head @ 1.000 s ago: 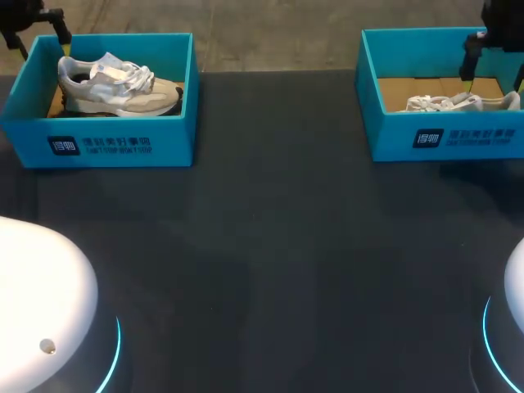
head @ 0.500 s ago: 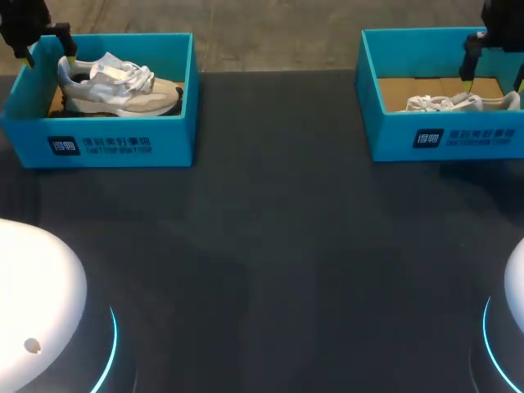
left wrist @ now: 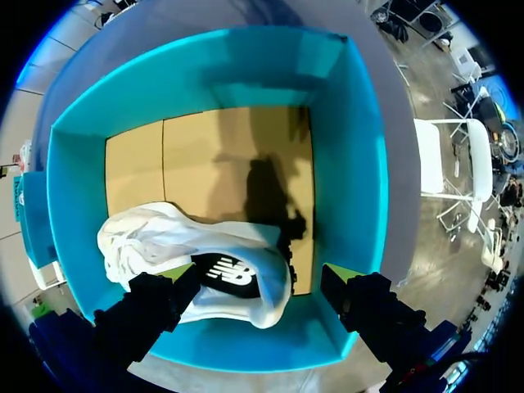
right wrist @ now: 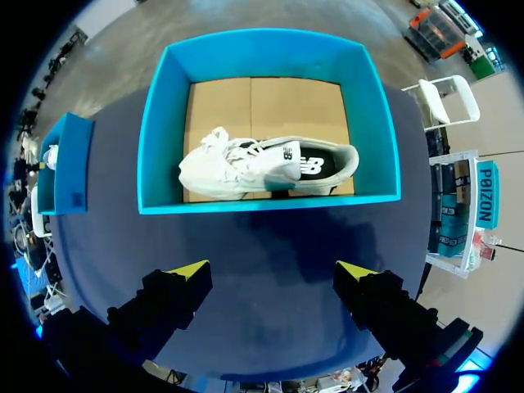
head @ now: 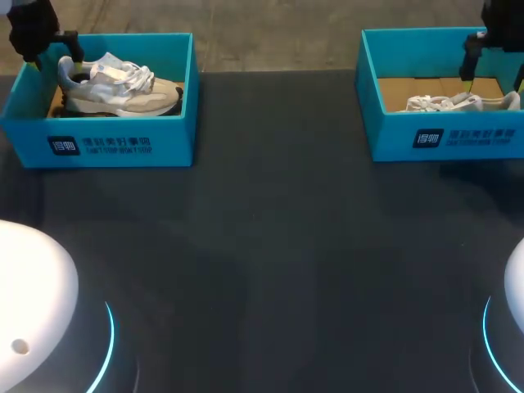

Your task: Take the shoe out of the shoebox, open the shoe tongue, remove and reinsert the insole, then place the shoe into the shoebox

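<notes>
**Status: task at its first step; no step completed.**

1. Left shoebox [head: 123, 143] stands at the far left of the counter [head: 270, 246]. The beige shoe [head: 115, 82] lies inside it on its sole, heel toward the left wall, toe toward the right. It has not been lifted out.
2. Left end effector [left wrist: 258, 273] hangs over the heel end of this shoe. Its fingers are spread wide. One yellow tip sits at the heel collar and the other is close to the box wall, so the heel lies between them. The wrist view shows no two-sided contact, so nothing is gripped.
3. The dark insole [left wrist: 229, 274] shows through the shoe opening, seated in place. The tongue is not pulled open, as far as can be seen.
4. Right shoebox [right wrist: 270, 201] stands at the far right. A white shoe [right wrist: 262, 168] lies inside it on its sole.
5. Right end effector [right wrist: 272, 270] hovers above the near side of that box, well apart from the shoe. Its fingers are spread and hold nothing.

**Remaining, by judgement:**
- Close on the heel and lift the shoe out.
- Open the tongue.
- Withdraw the insole and reseat it.
- Return the shoe to the box.
</notes>
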Controlling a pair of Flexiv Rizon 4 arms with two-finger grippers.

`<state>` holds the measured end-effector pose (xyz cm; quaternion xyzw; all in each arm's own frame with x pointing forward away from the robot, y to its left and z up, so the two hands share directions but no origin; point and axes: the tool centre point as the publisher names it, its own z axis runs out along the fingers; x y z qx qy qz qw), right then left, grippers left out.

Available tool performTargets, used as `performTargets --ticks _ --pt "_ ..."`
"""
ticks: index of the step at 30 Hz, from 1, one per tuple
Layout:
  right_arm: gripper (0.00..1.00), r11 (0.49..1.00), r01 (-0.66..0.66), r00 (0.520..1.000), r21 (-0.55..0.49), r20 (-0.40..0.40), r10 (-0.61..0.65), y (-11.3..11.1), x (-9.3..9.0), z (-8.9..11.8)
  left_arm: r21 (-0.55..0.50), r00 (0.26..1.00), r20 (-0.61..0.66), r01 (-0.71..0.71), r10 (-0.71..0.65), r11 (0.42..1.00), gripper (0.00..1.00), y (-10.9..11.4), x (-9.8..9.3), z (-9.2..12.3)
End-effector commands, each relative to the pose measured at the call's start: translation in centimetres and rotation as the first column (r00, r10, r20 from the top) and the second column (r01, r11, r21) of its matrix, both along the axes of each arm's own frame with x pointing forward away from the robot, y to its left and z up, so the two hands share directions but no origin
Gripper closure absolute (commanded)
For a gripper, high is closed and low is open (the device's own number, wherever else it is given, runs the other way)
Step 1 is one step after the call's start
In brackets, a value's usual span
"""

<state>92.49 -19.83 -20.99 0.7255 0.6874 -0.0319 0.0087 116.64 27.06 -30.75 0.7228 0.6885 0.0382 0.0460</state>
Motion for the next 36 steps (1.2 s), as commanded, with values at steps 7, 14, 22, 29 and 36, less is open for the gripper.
performTargets --ticks 7,14,22,29,36 --pt "0.00 1.000 0.000 1.000 -0.001 0.002 0.000 0.0 -0.1 0.0 -0.003 1.000 -0.011 0.000 0.000 1.000 0.00 0.1 2.0 -1.3" --pt "0.00 1.000 0.000 1.000 -0.001 0.002 0.000 0.0 -0.1 0.0 0.024 1.000 -0.010 0.002 -0.002 1.000 0.00 0.8 2.8 -2.2" --pt "0.00 1.000 0.000 1.000 -0.001 0.002 0.000 0.0 -0.1 0.0 0.043 1.000 -0.005 0.009 -0.009 0.999 0.00 0.5 3.4 -3.1" --pt "0.00 1.000 0.000 1.000 -0.001 0.002 0.000 0.0 -0.1 0.0 0.054 1.000 -0.020 0.014 -0.013 0.998 0.00 0.5 3.7 -4.1" --pt "0.00 1.000 0.000 1.000 -0.001 0.002 0.000 0.0 -0.1 0.0 0.060 0.999 -0.037 0.017 -0.014 0.998 0.00 0.9 3.4 -5.0"
